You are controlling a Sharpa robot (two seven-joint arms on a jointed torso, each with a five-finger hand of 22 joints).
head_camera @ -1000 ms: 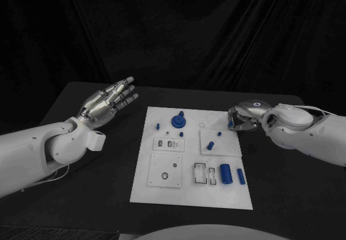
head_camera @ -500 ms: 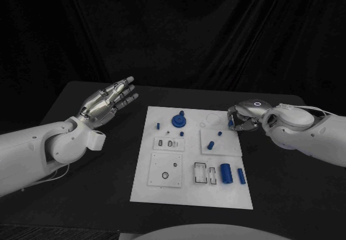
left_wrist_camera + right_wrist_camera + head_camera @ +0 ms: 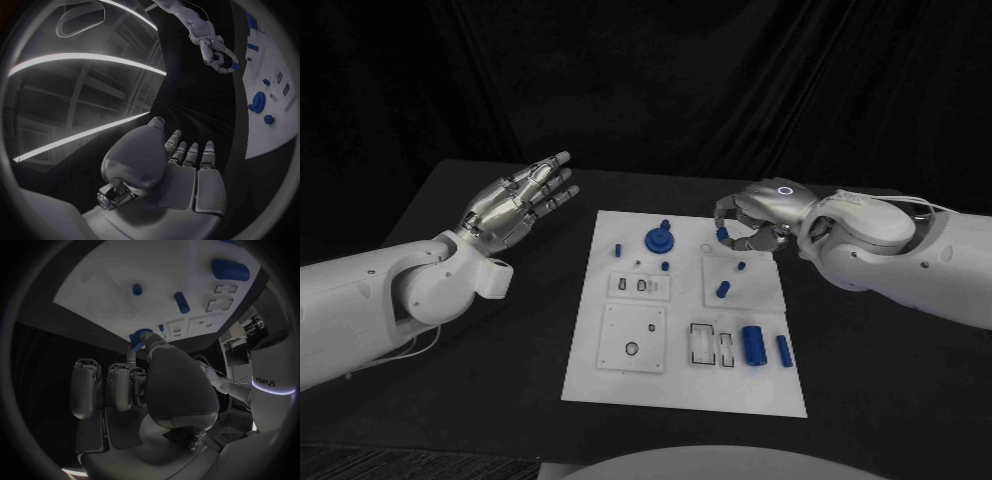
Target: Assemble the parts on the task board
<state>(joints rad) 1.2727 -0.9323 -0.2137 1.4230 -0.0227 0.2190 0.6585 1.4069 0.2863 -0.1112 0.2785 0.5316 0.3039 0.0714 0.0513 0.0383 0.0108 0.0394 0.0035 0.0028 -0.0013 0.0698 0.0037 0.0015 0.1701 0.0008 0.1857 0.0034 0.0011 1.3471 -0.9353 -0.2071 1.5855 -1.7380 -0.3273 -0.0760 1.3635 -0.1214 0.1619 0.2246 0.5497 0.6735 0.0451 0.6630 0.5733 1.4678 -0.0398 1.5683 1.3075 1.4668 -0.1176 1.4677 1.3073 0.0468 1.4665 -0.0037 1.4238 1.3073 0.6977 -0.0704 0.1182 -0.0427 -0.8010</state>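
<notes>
The white task board (image 3: 678, 382) lies in the middle of the black table. On it are a blue gear-like part (image 3: 655, 240), a short blue peg (image 3: 721, 291), a large blue cylinder (image 3: 751, 346) and a slimmer one (image 3: 782, 351). My right hand (image 3: 759, 218) hovers over the board's far right corner and pinches a small blue part (image 3: 723, 233) in its fingertips; the left wrist view shows this part (image 3: 235, 65) at the same hand (image 3: 217, 54). My left hand (image 3: 516, 205) is raised left of the board, fingers spread, holding nothing.
The board has several rectangular and round recesses (image 3: 708, 343) near its front. The black table (image 3: 502, 370) extends on both sides of it, with a dark curtain behind. The right wrist view looks down on the board (image 3: 112, 280) and the large cylinder (image 3: 230, 270).
My right hand has moved left from the board's right edge to above its far right corner, carrying the small blue part. The left hand has stayed still.
</notes>
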